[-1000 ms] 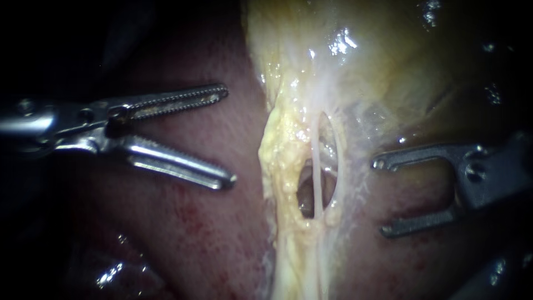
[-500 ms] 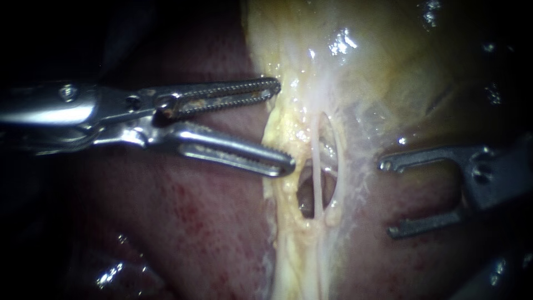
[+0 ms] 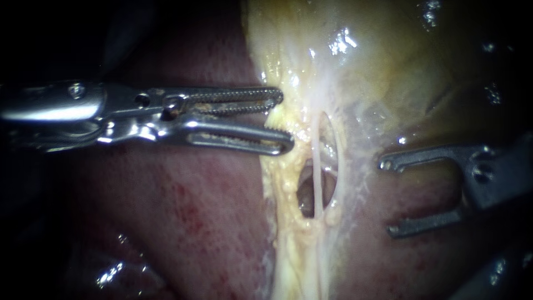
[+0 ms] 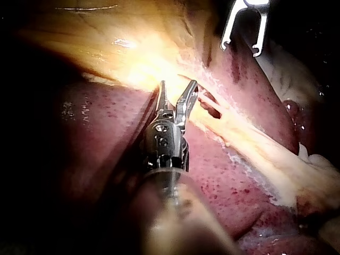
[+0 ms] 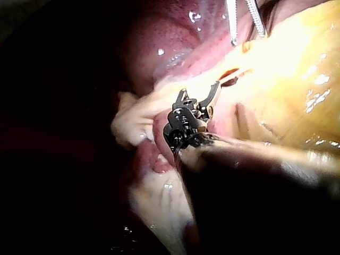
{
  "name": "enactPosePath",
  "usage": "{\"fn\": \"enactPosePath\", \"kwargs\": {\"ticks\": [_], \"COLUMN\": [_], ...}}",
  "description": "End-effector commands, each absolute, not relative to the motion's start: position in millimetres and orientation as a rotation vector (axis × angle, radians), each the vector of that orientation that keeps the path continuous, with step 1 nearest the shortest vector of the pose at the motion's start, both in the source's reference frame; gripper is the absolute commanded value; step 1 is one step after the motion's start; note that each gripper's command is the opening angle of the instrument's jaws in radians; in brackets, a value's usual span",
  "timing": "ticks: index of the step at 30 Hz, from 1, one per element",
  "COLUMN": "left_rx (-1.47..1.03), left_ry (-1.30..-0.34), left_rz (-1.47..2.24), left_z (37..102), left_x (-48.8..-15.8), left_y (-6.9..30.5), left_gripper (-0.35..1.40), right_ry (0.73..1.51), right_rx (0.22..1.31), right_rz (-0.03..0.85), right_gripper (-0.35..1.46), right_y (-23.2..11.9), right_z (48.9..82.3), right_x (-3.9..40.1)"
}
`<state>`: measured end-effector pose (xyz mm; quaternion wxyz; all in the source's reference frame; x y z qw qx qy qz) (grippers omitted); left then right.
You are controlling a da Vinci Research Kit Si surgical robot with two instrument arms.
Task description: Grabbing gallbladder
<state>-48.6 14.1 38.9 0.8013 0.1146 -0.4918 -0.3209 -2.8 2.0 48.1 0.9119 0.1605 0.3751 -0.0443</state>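
Endoscope: my left instrument (image 3: 283, 122) has its jaws closing in, narrower than half a second back. They bracket the yellow left edge of the gallbladder (image 3: 388, 66), so the grab's nearly on.
Left wrist: there's a gap between the jaws, probably not pinching yet.
Right wrist: my right instrument (image 5: 200, 89) is spread wide and holding nothing.

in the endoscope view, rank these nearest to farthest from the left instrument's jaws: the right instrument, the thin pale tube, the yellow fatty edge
Measured from the left instrument:
1. yellow fatty edge: right at its jaw tips.
2. thin pale tube: just past that edge, crossing the opening.
3. right instrument: beyond the tube, on the far side.
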Motion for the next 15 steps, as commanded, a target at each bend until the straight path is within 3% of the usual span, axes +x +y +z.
{"fn": "enactPosePath", "kwargs": {"ticks": [1,15], "left_rx": [0.243,0.226], "left_ry": [-1.050,-0.981], "left_rz": [-0.691,-0.720], "left_z": [39.0,40.1], "left_x": [-48.5,-48.0], "left_y": [14.0,12.4], "left_gripper": [0.37,0.37], "right_ry": [0.773,0.774], "right_rx": [0.331,0.329], "right_rz": [-0.091,-0.097], "right_gripper": [0.50,0.50], "right_y": [2.0,1.9], "right_z": [48.1,48.1], "right_x": [-2.8,-2.8]}}
